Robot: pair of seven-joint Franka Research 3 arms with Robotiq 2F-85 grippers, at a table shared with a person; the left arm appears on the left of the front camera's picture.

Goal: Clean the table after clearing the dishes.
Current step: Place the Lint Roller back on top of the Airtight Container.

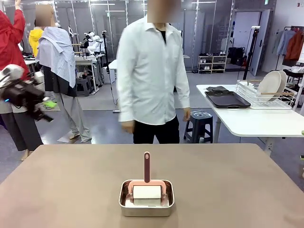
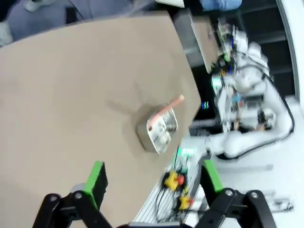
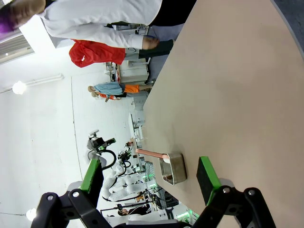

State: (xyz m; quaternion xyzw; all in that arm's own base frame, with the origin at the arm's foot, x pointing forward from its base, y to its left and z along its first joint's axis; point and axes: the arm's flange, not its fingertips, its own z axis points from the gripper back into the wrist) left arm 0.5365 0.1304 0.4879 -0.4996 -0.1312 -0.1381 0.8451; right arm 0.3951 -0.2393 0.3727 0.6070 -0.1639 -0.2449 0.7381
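On the bare table (image 1: 57, 185), a lint roller (image 1: 147, 191) rests in a steel pan (image 1: 146, 207) at 6 o'clock. It looks light and rigid; its upright pink handle is the spot to grasp. Left gripper (image 2: 151, 183) and right gripper (image 3: 150, 176) both gape wide, holding nothing.

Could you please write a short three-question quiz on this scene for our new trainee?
1. True or false: the roller lies in the pan.
2. Where are the dishes? A) on the brown table B) in the rack on the white table
3. Fill in: the left gripper jaws are ____.

Key: 1 true; 2 B; 3 open.
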